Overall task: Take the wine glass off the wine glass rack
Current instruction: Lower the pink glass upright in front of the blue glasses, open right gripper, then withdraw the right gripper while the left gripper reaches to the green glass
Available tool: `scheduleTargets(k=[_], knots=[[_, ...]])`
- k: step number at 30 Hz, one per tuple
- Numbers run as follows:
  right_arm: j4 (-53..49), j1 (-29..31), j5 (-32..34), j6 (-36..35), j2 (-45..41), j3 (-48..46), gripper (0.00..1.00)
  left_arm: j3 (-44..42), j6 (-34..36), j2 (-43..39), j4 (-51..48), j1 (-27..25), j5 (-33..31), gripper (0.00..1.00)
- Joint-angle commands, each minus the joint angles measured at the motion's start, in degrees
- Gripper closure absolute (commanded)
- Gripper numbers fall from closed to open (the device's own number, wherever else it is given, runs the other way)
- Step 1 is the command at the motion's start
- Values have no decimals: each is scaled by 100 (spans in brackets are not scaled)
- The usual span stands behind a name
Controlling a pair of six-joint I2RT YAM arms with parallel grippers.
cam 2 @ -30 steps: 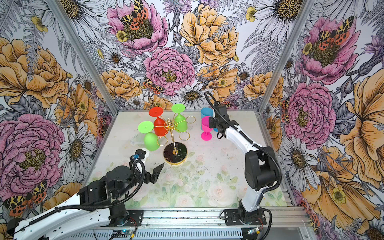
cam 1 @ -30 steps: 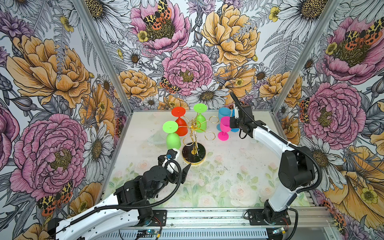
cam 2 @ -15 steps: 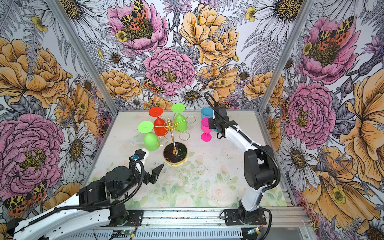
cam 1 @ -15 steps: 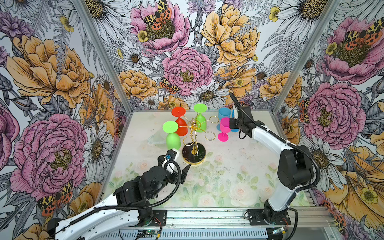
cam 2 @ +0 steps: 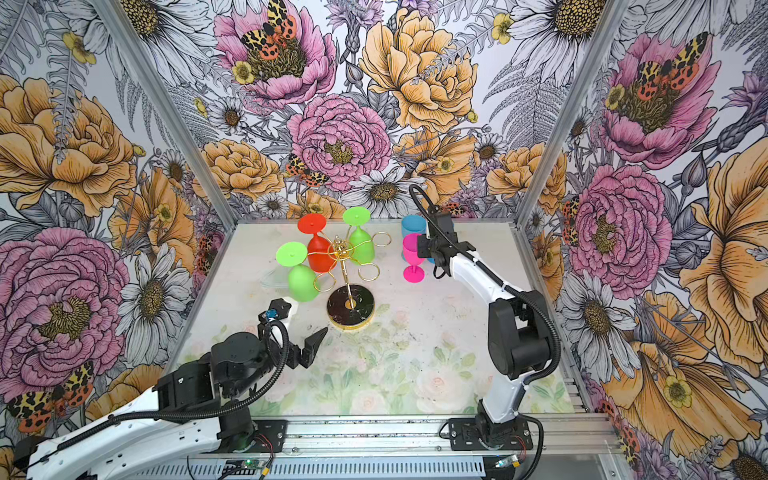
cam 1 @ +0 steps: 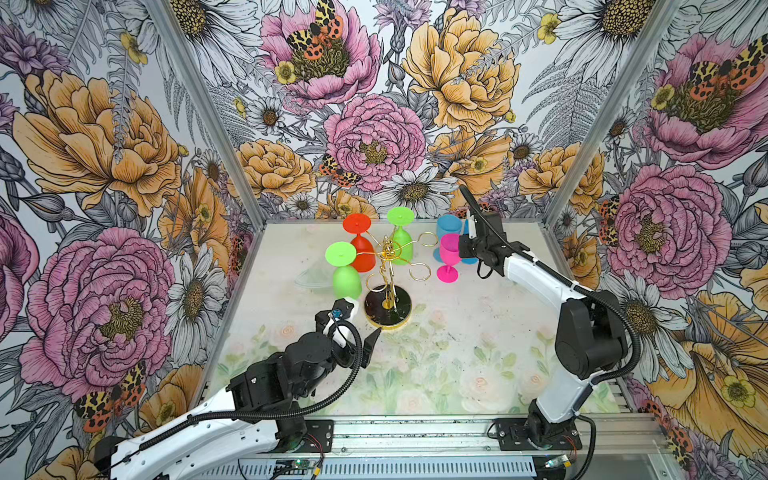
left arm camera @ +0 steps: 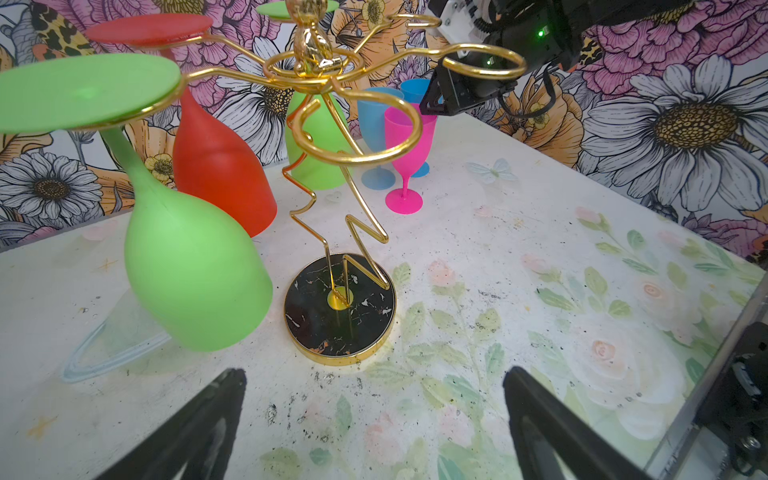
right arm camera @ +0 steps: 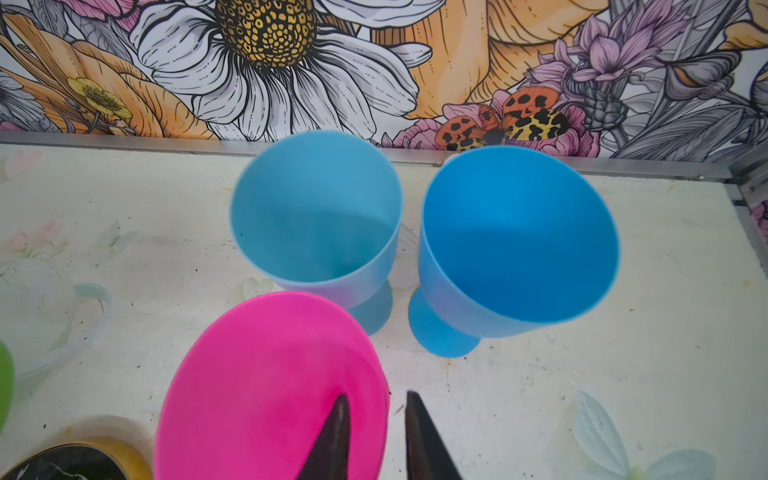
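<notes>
Flowered wallpaper walls (cam 1: pixel 374 137) in pink, orange and white close in a pale tabletop (cam 1: pixel 478 332) printed with faint blossoms. At its middle stands the thin gold wire wine glass rack (left arm camera: pixel 309 54) on its round black, gold-rimmed base (cam 1: pixel 387 309). Three glasses hang upside down from its loops: a lime-green plastic wine glass (cam 1: pixel 347 280) at the near left, a red plastic wine glass (cam 1: pixel 362 253) behind it, and a second green wine glass (cam 1: pixel 402 245) on the far side.

Right of the rack and clear of it, the hot-pink plastic wine glass (cam 1: pixel 450 249) stands upright on the table. A light-blue plastic goblet (right arm camera: pixel 316 216) and a deeper-blue goblet (right arm camera: pixel 519 241) stand just beyond it.

The right gripper (right arm camera: pixel 376 399) sits at the pink glass's rim. In the right wrist view one black finger lies over the bowl's mouth and the other outside its wall. Bare table shows between rim and outer finger, so the jaws are slightly parted, not pinching.

The left gripper (left arm camera: pixel 374 372) hovers high, just near of the base, fingers spread wide, holding nothing.
</notes>
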Motion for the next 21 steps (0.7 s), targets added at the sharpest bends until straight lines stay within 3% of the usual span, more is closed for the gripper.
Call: scheduleTargets(k=[1,7,13,21], knots=[[101,13,-138,53,-319,-13,69,137,4,-33,-34,7,-123,1],[15,-12,-414,193,-703,1,50,219,-87,-33,-100,256,93,1],[-72,-33,-872,285,-1223,-138,28,364,-270,-77,-340,945,796,1],[-211,-52,-1462,453,-2025,-593,19,740,-677,-50,-629,1862,1464,1]])
